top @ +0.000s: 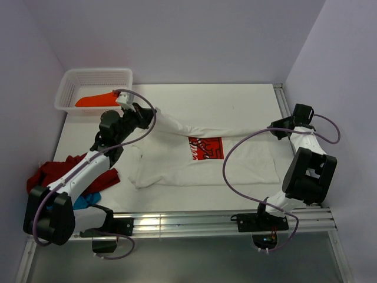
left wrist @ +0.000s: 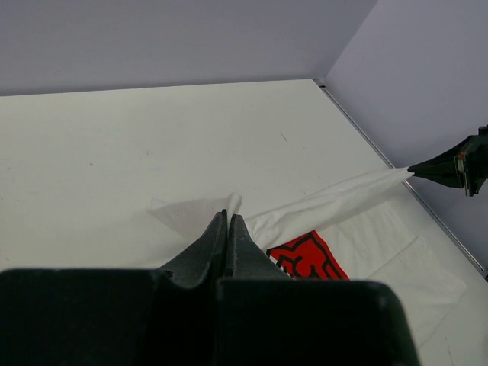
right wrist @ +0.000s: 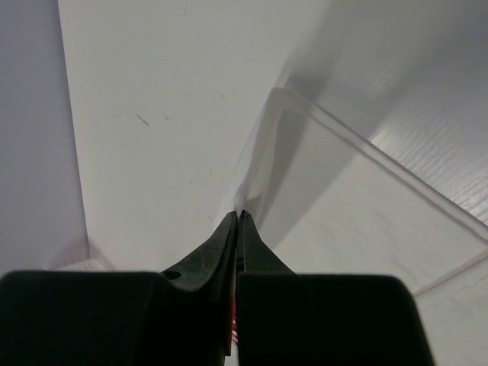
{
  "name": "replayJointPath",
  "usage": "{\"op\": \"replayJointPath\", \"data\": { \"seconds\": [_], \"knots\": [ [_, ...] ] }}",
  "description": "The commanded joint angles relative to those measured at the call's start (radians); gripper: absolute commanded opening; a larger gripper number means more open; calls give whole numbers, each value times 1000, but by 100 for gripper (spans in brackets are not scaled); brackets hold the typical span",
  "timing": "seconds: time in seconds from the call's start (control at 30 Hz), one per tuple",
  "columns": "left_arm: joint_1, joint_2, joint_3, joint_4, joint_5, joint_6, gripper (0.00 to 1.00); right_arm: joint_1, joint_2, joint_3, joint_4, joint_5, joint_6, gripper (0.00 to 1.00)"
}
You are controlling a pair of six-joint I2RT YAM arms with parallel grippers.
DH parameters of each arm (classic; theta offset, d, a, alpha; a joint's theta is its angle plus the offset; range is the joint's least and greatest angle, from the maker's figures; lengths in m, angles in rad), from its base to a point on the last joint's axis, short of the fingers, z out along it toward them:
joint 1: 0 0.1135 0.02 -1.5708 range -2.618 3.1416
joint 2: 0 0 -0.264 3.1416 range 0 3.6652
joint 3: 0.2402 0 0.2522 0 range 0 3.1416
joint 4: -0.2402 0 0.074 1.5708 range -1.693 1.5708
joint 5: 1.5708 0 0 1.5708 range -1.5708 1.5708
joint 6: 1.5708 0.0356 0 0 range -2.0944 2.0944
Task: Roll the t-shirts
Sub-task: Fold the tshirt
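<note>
Pinching the far edge of the white t-shirt (top: 235, 168): left jaws pressed together on it just right of the basket (top: 127, 76), right jaws clamping it well to the basket's right. Stretching the cloth taut between them over the tabletop (top: 247, 97). Leaving an orange t-shirt (top: 94, 100) inside the basket, red t-shirt (top: 56, 171) and blue t-shirt (top: 87, 201) heaped nearer than it.

printed t-shirt (top: 247, 168): white with red square
heaped t-shirt (top: 59, 170): dark red
lower t-shirt (top: 87, 201): blue
basket t-shirt (top: 94, 100): orange
basket (top: 97, 71): white mesh
</note>
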Motion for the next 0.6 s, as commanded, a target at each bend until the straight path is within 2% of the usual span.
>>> {"op": "replayJointPath", "data": {
  "seconds": [0.0, 0.57],
  "knots": [
    [-13, -56, -27, 2, -34, 25, 0, -13, -38, -15, 0, -8, -17, 0],
    [-24, -192, -81, -84, -57, 19, 0, -36, -48, -43, 5, -24, -23, 0]
  ]
}}
